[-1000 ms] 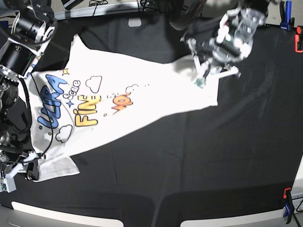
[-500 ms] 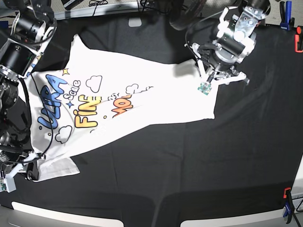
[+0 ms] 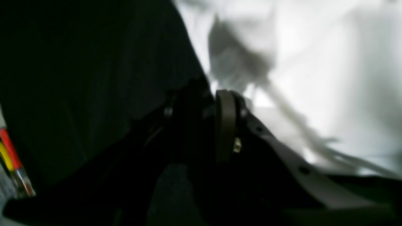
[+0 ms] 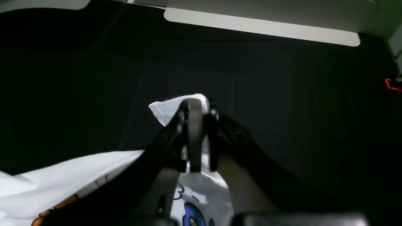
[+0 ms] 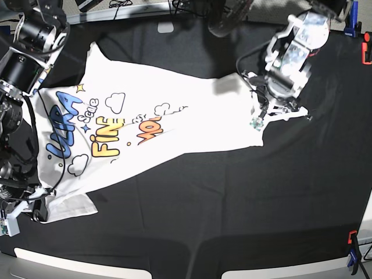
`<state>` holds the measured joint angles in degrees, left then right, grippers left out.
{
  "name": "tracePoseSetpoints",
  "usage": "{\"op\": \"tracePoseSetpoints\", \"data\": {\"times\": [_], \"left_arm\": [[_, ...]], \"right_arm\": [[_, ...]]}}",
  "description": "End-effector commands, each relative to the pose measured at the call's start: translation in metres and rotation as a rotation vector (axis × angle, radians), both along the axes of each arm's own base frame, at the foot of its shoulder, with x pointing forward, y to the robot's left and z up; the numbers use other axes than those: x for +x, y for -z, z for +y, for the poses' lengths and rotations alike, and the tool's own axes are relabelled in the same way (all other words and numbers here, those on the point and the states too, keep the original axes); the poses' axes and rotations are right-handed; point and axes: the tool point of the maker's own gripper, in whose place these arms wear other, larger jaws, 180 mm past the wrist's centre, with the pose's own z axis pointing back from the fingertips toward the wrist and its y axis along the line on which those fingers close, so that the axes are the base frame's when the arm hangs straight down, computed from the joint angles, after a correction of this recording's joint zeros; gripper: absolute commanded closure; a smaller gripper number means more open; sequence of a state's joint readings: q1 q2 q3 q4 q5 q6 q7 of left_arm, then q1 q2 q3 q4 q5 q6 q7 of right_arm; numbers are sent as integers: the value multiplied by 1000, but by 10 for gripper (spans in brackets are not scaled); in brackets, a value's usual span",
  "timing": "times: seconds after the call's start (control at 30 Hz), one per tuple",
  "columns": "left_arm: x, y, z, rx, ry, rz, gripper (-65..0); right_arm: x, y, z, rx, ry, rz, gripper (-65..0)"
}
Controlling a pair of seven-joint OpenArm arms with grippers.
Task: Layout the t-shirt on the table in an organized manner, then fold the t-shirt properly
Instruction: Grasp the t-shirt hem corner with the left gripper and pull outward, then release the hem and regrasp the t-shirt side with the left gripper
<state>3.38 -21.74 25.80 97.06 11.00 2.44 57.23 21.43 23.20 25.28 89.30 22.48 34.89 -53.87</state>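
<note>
Black wrinkled cloth covers the table [image 5: 244, 197], with orange and blue clamps [image 5: 352, 247] at its edges.

Right gripper [image 4: 197, 105]: jaws pressed together on a corner of the t-shirt [image 5: 157, 125], white fabric poking out above the fingertips in the right wrist view. In the base view this gripper sits at the near left corner of the table, by the shirt's lower sleeve.

Left gripper [image 5: 263, 118]: at the shirt's right edge, over the hem corner. Jaws partly open; the left wrist view is blurred and dark, showing one finger [image 3: 225, 125] at the line where white cloth meets black.

T-shirt: printed side up, lying diagonally from the far left toward the middle right of the table. Blue, yellow and orange lettering and cloud outlines readable. Cloth mostly flat, hem end narrowed and bunched near the left gripper.
</note>
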Motion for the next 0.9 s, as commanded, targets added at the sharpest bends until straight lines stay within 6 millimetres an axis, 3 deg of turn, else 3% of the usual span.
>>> {"op": "tracePoseSetpoints", "data": {"times": [0.0, 0.1, 0.37, 0.47, 0.67, 0.87], "left_arm": [[9, -5, 0, 5, -4, -17, -151], [16, -10, -14, -28, -4, -35, -151], [40, -46, -74, -189, 71, -142, -151], [48, -55, -85, -253, 95, -183, -151], [71, -62, -72, -180, 110, -255, -151], [98, -21, -51, -128, 60, -152, -151]], "right_arm": [[6, -26, -4, -10, 2, -74, 0], [6, -26, -4, -10, 2, -74, 0], [6, -26, -4, -10, 2, -74, 0], [5, -25, -4, -10, 2, -73, 0], [5, -25, -4, -11, 2, -69, 0], [5, -25, -4, -11, 2, -69, 0]]}}
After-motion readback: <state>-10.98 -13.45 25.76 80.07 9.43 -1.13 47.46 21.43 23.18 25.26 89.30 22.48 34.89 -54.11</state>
